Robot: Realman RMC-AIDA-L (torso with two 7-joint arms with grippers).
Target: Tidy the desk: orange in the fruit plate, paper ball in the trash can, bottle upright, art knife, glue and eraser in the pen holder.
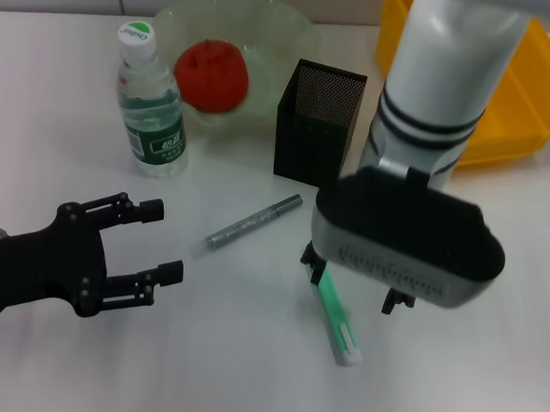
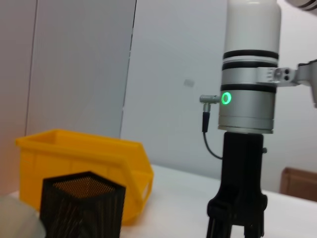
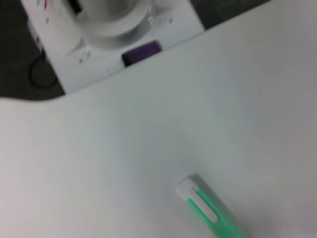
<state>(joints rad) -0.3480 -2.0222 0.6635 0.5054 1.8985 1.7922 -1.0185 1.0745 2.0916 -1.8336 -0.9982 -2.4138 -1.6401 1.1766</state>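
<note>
On the white surface (image 1: 247,354) the right gripper (image 1: 358,281) hangs low over a green and white art knife (image 1: 335,317) that lies flat in front of the black mesh pen holder (image 1: 317,125). Two dark jaw tips show below the wrist housing, one on each side of the knife's upper end, spread apart with the knife between them; whether they touch it cannot be told. In the right wrist view the knife (image 3: 210,210) lies alone on the bare surface, its white end pointing toward the surface edge. A slim grey glue stick (image 1: 248,225) lies at an angle just to the left of the knife, between it and the left gripper (image 1: 151,240), which hovers near the front left of the surface with its jaws spread wide and holding nothing. The orange (image 1: 211,75) sits in the pale-green fruit plate (image 1: 285,39) at the back. The bottle (image 1: 151,105) stands upright just left of the plate, white cap on top. The yellow trash can (image 1: 524,100) stands at the back right, partly hidden by the right arm, beside the pen holder.
</note>
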